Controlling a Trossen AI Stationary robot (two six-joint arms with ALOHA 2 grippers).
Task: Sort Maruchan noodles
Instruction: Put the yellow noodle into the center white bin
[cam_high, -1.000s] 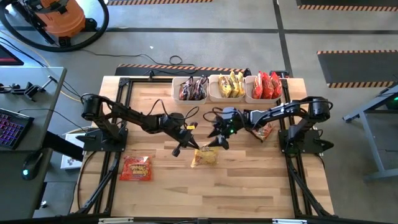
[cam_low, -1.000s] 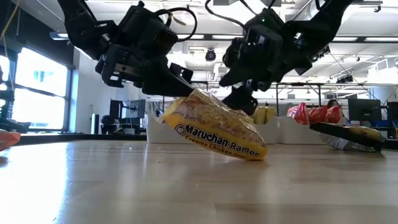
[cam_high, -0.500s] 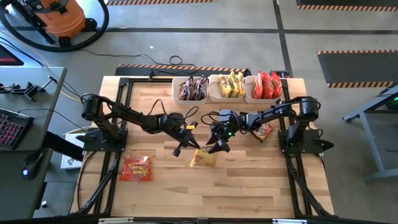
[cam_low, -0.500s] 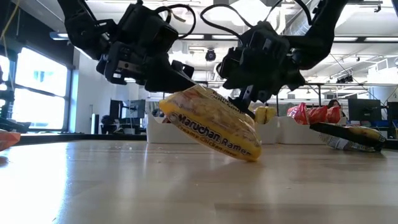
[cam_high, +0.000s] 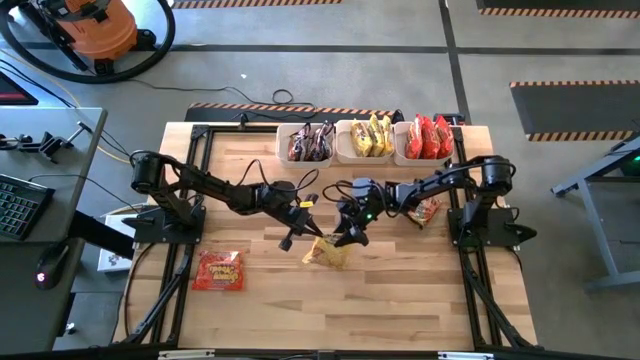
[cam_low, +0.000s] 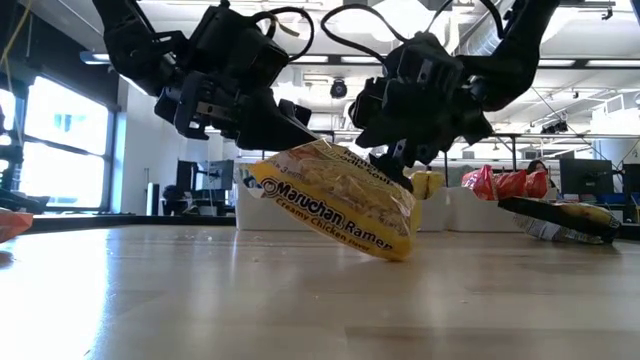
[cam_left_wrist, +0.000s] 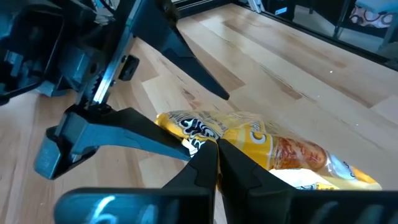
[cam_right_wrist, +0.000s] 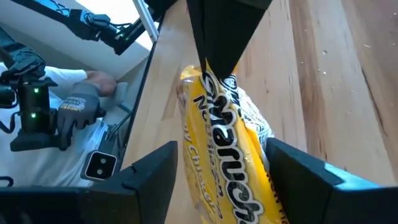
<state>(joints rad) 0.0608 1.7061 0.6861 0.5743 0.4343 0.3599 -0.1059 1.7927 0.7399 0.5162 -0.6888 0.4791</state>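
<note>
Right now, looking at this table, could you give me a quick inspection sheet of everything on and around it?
Surface: wooden table, bare boards in front.
Job's things: yellow packet lifted by one edge; red packet lying flat; another packet under the right arm; three white bins holding sorted packets.
Clutter: nothing seen.
Grippers: left gripper shut on the yellow packet; right gripper open astride it.
Cables: black cable behind the table.
Surroundings: orange vacuum, keyboard.

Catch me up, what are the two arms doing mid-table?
The left gripper is shut on the edge of a yellow Maruchan packet, holding it tilted with its low corner near the table. The right gripper straddles the same packet, fingers open around it, apparently taking a handoff. Three white bins at the back hold sorted packets; one red packet lies loose.
</note>
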